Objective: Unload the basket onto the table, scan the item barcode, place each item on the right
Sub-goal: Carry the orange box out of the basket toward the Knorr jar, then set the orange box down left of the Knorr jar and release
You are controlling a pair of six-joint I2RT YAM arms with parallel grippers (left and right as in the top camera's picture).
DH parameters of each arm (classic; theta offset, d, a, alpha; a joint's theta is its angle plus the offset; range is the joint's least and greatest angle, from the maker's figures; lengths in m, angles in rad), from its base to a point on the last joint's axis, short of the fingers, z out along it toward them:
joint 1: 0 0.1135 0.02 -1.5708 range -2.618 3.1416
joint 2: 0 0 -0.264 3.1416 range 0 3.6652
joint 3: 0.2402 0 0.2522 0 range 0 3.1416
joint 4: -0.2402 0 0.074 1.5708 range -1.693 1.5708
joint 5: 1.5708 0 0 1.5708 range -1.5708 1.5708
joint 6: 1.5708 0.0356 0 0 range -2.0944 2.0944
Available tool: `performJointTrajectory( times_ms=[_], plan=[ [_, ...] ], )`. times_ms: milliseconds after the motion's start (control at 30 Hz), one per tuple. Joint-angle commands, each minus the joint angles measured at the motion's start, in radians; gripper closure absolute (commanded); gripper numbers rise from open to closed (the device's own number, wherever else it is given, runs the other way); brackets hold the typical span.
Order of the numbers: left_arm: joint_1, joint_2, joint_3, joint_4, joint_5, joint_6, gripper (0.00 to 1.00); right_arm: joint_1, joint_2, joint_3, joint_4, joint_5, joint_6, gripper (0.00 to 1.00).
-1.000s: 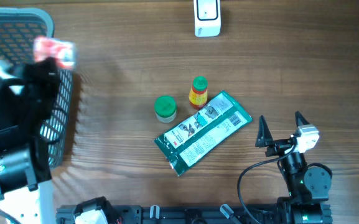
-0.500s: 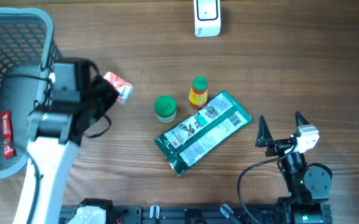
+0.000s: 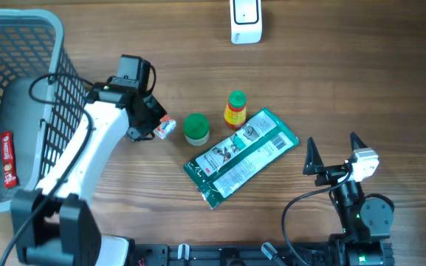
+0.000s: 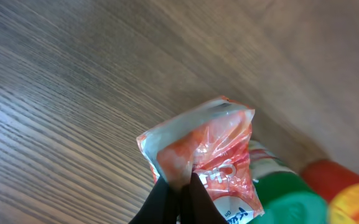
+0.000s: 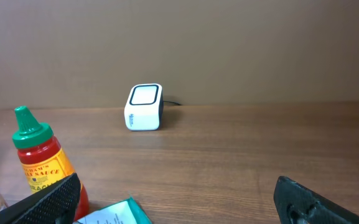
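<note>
The right tool (image 3: 333, 140) stands released at the near edge of the counter (image 3: 360, 66). Farther in, the left tool (image 3: 152, 130) is clenched on a small red packet (image 3: 165, 128), just beside the green-capped jar (image 3: 196, 128). The scanner (image 3: 246, 20) sits at the far edge, well apart.

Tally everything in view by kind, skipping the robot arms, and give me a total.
packet: 3 (orange-red packet in the left gripper, green packet, red packet in the basket)
sauce bottle: 1
green-lidded jar: 1
scanner: 1
basket: 1
total: 7
</note>
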Motion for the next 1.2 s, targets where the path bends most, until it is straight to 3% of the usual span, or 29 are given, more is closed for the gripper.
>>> performJointTrajectory(
  times_ms=[0,367,733,800,1000,1167],
  plan=[
    [-0.007,0.067,0.01,0.019,-0.021,0.056,0.96,0.004,-0.003,-0.001,0.005,0.018,-0.006,0.0],
    [-0.01,0.193,0.01,0.325,-0.021,0.052,0.96,0.004,-0.003,-0.001,0.005,0.018,-0.006,0.0],
    [-0.077,0.257,0.01,0.347,0.044,0.049,0.96,0.004,-0.003,-0.001,0.005,0.018,-0.006,0.0],
    [-0.089,0.257,0.01,0.359,0.044,0.049,0.92,0.004,-0.003,-0.001,0.005,0.018,-0.006,0.0],
    [-0.074,0.226,0.046,0.339,0.044,0.049,0.51,0.004,-0.003,-0.001,0.006,0.018,-0.006,0.0],
    [-0.045,0.138,0.148,0.252,0.036,0.068,0.44,0.004,-0.003,-0.001,0.005,0.018,-0.006,0.01]
  ],
)
